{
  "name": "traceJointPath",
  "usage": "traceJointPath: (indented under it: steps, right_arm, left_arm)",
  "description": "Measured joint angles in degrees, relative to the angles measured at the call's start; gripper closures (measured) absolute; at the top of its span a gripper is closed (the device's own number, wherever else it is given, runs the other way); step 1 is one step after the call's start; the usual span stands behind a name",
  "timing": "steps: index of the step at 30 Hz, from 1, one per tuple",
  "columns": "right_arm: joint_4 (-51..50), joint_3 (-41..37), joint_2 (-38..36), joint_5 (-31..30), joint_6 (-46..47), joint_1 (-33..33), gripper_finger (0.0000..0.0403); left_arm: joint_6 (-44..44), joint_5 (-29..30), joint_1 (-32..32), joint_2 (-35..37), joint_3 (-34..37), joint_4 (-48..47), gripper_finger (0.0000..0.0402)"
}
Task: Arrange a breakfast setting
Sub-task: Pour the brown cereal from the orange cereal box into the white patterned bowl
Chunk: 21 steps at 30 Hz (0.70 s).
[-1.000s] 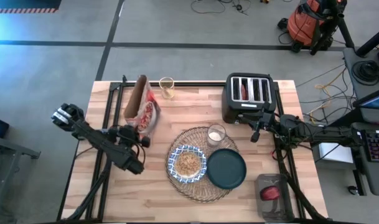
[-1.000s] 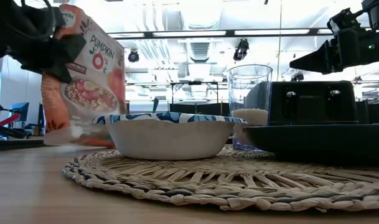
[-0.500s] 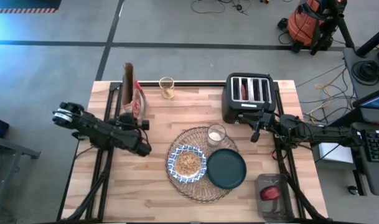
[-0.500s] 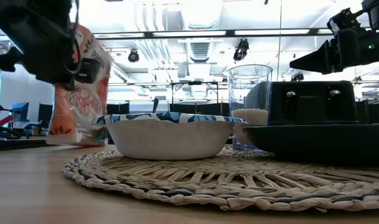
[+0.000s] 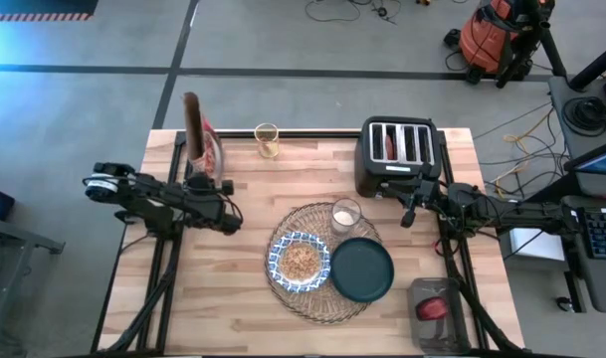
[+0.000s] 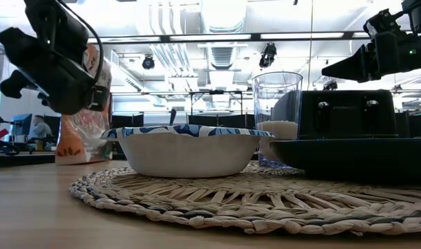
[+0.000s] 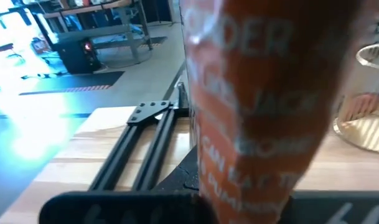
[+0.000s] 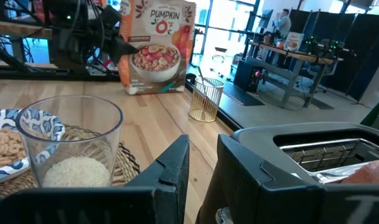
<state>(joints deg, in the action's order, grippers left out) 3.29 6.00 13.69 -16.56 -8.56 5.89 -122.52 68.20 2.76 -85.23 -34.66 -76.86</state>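
The round woven placemat [image 5: 317,298] lies at the table's middle. On it sit the blue-and-white bowl [image 5: 299,261] with cereal, the dark teal plate [image 5: 362,269] and the clear glass [image 5: 345,215], which has something white in its bottom. My left gripper [image 5: 208,184] is shut on the orange-brown cereal bag [image 5: 198,139], which stands upright near the far left corner. It also shows in the low view [image 6: 82,138]. My right gripper [image 5: 410,211] hovers shut and empty in front of the toaster, right of the glass. My left gripper pinches the cereal bag between its two fingers, across the bag's narrow body [image 7: 239,162], about mid-height. The fingers come level from the table's near side. The bag stands upright with its bottom [image 6: 79,159] at the table top.
The black four-slot toaster [image 5: 397,154] stands at the far right. A small gold wire cup [image 5: 267,139] stands at the far edge beside the bag. A dark container with a red thing [image 5: 434,308] sits at the near right corner. Bare wood lies at the near left.
My left gripper has carried the cereal bag away from the bowl toward the table's far left corner. The bag, tilted a second ago, now stands upright and has come down to the table top. My right arm has kept still.
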Motion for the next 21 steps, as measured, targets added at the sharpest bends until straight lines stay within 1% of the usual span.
traceJointPath:
  steps: [11,21]
  right_arm:
    - [0.0,0.0,0.0,0.0,0.0,0.02,0.033]
    - [0.0,0.0,0.0,0.0,0.0,0.01,0.033]
  left_arm:
    - [0.72,-2.73,-0.8,0.0,3.17,-1.09,0.0401]
    - [0.76,-3.6,-0.96,0.0,2.56,-4.44,0.0401]
